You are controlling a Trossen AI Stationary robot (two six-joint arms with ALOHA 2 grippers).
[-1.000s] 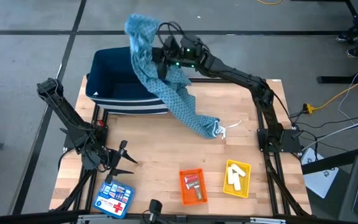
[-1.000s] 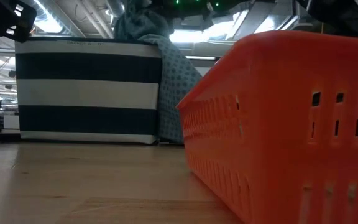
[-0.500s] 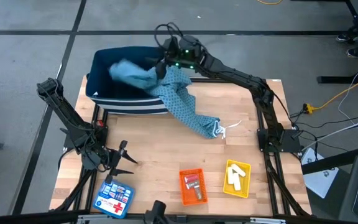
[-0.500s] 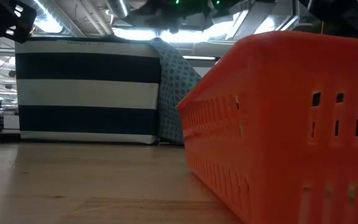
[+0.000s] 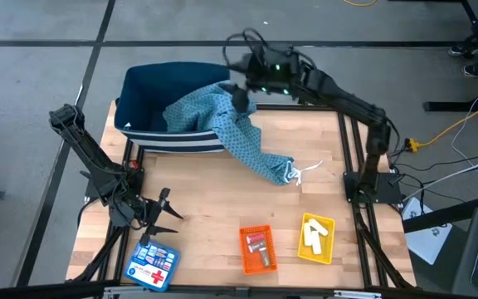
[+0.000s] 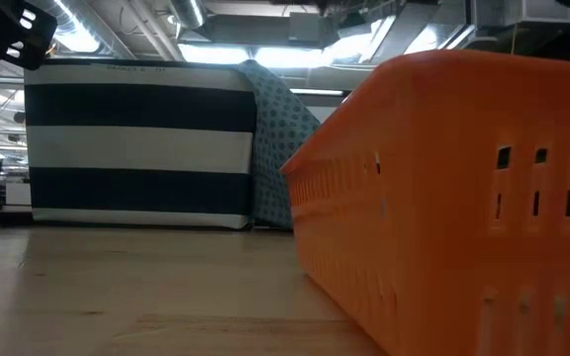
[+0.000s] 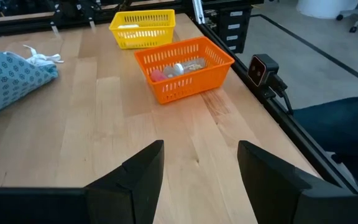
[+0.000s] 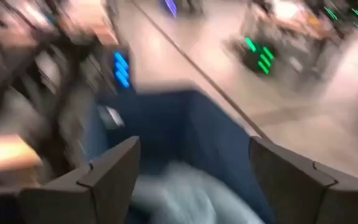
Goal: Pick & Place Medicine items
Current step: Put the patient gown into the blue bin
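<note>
While above bin [image 5: 143, 91], right end effector [image 5: 241, 93] gapes, empty.

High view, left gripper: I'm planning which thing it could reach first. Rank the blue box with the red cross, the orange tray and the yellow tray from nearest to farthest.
From the left gripper, open at the table's front left:
1. Blue box with the red cross, just in front of it, at the front-left corner.
2. Orange tray, front centre, to its right.
3. Yellow tray, farther right, beyond the orange tray.
</note>
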